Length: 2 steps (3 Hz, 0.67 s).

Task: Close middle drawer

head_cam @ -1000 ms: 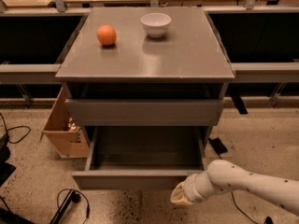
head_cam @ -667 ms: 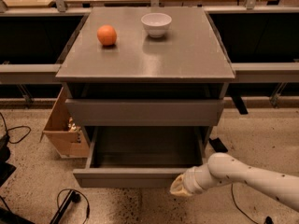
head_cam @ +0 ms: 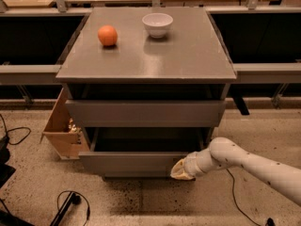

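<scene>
My claw (head_cam: pixel 180 172) sits low in front of the gray cabinet (head_cam: pixel 221 102), at the right end of the middle drawer (head_cam: pixel 131 164). Its tip is against the drawer's flat front panel, or right next to it, near the panel's right edge. My arm (head_cam: pixel 254 164) reaches it from the lower right, crossing above the speckled floor (head_cam: pixel 155 201). I cannot tell whether the claw is open or closed; it looks like one pale lump at the end of my wrist, and I see nothing gripped in it.

The middle drawer is partly pulled out. Its front panel stands forward of the cabinet body, and a dark strip of its inside shows behind that panel. It lies to the left of my claw and at about the same height. Above it is another gray drawer front (head_cam: pixel 146 113), wider and set further back.

On the tabletop (head_cam: pixel 188 55) an orange (head_cam: pixel 107 35) rests to the left and a white bowl (head_cam: pixel 157 24) to the right, set apart from each other. A wooden box (head_cam: pixel 61 126) leans beside the cabinet's left side, and black cables (head_cam: pixel 70 204) lie on the floor at the lower left.
</scene>
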### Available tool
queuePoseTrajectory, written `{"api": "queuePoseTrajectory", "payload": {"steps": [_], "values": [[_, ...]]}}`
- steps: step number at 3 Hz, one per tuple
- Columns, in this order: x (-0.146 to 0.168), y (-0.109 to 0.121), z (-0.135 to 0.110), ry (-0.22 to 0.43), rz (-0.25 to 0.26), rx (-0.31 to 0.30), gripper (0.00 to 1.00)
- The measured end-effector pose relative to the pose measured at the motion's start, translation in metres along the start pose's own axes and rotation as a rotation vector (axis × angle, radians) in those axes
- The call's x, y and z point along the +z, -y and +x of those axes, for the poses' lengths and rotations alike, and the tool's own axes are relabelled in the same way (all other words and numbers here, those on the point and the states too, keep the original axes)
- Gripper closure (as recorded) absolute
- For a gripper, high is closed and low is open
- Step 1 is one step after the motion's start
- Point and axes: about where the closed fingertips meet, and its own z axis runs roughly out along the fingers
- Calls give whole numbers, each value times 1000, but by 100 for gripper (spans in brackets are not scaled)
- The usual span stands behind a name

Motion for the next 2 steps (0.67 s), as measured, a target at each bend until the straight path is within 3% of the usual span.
{"api": "queuePoseTrajectory", "payload": {"steps": [2], "values": [[50, 25, -3, 23, 8, -30, 100]]}}
